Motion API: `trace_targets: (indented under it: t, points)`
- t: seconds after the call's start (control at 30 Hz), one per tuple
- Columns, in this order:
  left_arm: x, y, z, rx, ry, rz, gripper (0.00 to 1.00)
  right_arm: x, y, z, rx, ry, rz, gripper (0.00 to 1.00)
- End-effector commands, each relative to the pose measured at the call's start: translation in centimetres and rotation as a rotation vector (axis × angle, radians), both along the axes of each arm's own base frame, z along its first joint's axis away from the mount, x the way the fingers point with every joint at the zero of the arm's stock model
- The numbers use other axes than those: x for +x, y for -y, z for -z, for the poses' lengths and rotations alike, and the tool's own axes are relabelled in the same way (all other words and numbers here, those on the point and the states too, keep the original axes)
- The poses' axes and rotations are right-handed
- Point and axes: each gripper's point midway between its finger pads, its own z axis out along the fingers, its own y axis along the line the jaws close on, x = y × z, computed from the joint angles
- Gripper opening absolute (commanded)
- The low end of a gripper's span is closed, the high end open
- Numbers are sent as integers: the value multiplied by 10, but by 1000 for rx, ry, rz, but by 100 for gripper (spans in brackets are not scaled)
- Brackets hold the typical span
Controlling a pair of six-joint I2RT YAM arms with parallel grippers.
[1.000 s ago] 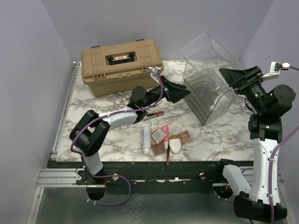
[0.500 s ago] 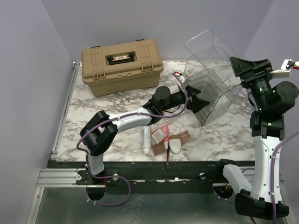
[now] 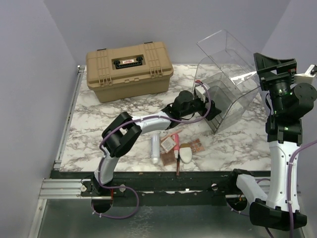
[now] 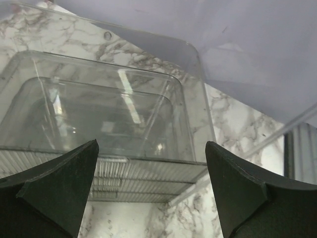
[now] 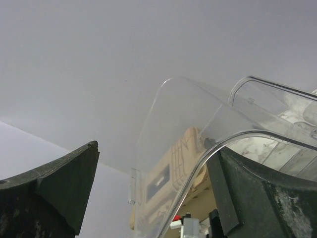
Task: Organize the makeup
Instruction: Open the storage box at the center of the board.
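Note:
The makeup lies in a cluster near the table's front edge: a white tube [image 3: 155, 148], a pink tube [image 3: 175, 138] over a small square palette [image 3: 169, 145], a white oval piece [image 3: 186, 155], a brown-pink palette [image 3: 197, 147] and a thin red pencil [image 3: 177, 166]. My left gripper [image 3: 214, 110] [image 4: 151, 168] is open and empty, well above the table, facing the clear bin's [image 4: 99, 119] ribbed grey drawers [image 4: 138, 176]. My right gripper [image 3: 273, 63] [image 5: 153, 168] is raised at the right, open, with the bin's curved clear rim [image 5: 198, 168] close to its right finger.
The tan hard case [image 3: 129, 69] stands shut at the back left. The clear bin [image 3: 233, 99] sits at the back right with its clear lid [image 3: 223, 47] lifted. The left arm stretches across the table just behind the makeup.
My left arm has reached to the right, bringing its open gripper up to the bin's drawers. My right gripper has risen, swung right and opened a little wider.

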Motion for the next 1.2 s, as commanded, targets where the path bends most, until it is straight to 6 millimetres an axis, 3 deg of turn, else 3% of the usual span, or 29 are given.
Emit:
trace_targets:
  t: [0.0,0.27,0.57,0.83,1.17]
  points:
    - [17,8,12,97,52,-26,90,-7,8,-36,38,101,47,95]
    - [25,-1,53,255,23,-62,88,-2,15,-35,64,81,80,95]
    - [26,-28,99,455,1,-112,86,16,31,-42,70,82,153,95]
    - [24,-34,107,474,-18,-121,86,26,62,-22,36,18,316,95]
    - [20,-30,98,446,-29,-105,86,46,76,7,-42,-126,366,96]
